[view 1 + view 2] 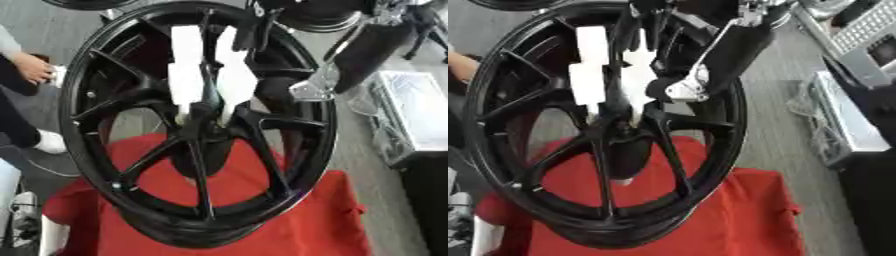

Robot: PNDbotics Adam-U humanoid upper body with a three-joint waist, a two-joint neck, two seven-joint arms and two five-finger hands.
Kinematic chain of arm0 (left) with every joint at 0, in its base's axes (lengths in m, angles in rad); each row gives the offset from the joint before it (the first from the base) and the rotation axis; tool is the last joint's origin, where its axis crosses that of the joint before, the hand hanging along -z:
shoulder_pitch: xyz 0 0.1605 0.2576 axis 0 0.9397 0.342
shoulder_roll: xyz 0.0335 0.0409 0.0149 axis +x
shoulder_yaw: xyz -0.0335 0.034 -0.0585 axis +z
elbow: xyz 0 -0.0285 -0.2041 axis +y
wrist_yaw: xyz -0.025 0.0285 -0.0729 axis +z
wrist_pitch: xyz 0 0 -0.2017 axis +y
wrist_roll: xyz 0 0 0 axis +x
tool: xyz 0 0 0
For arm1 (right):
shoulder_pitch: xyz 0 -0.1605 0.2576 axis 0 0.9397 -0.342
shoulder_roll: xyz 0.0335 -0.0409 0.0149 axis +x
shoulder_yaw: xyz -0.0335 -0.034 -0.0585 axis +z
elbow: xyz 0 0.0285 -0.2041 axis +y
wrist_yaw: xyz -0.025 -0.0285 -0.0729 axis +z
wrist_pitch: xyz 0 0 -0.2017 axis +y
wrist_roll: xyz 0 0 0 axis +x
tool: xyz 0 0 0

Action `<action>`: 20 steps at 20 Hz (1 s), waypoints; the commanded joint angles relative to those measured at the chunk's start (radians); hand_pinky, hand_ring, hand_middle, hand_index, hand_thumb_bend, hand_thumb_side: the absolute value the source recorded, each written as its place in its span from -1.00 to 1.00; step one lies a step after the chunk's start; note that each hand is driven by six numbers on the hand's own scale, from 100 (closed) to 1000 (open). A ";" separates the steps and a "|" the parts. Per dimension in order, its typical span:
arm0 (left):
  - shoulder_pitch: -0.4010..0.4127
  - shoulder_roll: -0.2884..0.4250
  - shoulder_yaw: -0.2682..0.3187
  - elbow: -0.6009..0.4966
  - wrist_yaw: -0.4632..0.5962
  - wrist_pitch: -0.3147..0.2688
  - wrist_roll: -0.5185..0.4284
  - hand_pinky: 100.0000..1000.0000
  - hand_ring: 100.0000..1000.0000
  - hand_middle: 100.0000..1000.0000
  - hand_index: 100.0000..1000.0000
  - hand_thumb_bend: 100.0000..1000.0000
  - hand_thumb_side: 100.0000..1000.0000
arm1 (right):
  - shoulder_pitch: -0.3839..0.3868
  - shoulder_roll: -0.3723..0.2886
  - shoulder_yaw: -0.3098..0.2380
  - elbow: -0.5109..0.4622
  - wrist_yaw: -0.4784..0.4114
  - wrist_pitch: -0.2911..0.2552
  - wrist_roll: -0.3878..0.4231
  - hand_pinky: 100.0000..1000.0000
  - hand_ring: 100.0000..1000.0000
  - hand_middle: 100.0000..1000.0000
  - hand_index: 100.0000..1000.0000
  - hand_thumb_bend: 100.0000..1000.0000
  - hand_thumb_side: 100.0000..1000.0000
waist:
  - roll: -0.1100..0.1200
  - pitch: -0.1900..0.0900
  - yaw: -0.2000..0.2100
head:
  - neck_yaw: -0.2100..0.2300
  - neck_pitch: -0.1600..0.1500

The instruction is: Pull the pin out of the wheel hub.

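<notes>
In the left eye view, a large glossy black alloy wheel hub (199, 125) with thin spokes filled most of the frame, lying flat, face up, on a red cloth-covered table (306, 225) in the lower part of the picture. Two white blocky pieces stood side by side in front of the spokes in the upper middle, just above the dark centre of the hub. The pin itself could not be made out among the spokes. The robot's right hand (271, 92), black with a silver joint, came in from the upper right on a thick black forearm and lay against the spokes to the right of the centre; whether its fingers were curled round anything could not be told. At the left edge a person's hand (33, 67) rested just outside the rim, not clearly touching it.

In the right eye view, the same wheel sat further left in the frame, the white pieces in the upper left middle. The right hand reached in from the top to the spokes just right of the white pieces, its silver joint plainly visible, its fingers in view in front of the wheel. A grey metal case (846, 115) lay on the floor at the right edge.
</notes>
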 commanded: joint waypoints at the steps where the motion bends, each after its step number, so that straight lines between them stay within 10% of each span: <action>1: -0.022 0.022 0.021 -0.028 0.006 -0.010 0.004 0.35 0.62 0.38 0.54 -1.00 0.47 | -0.005 -0.005 -0.012 0.017 0.021 -0.008 0.001 0.55 0.30 0.31 0.50 -0.66 -0.57 | 0.010 -0.012 0.003 | -0.013 0.006; 20: 0.004 0.045 0.015 -0.075 0.011 -0.010 0.003 0.35 0.62 0.38 0.54 -1.00 0.47 | 0.001 0.021 -0.022 0.057 0.058 -0.001 -0.038 0.54 0.27 0.31 0.54 -0.69 -0.59 | 0.023 0.013 0.028 | -0.057 0.006</action>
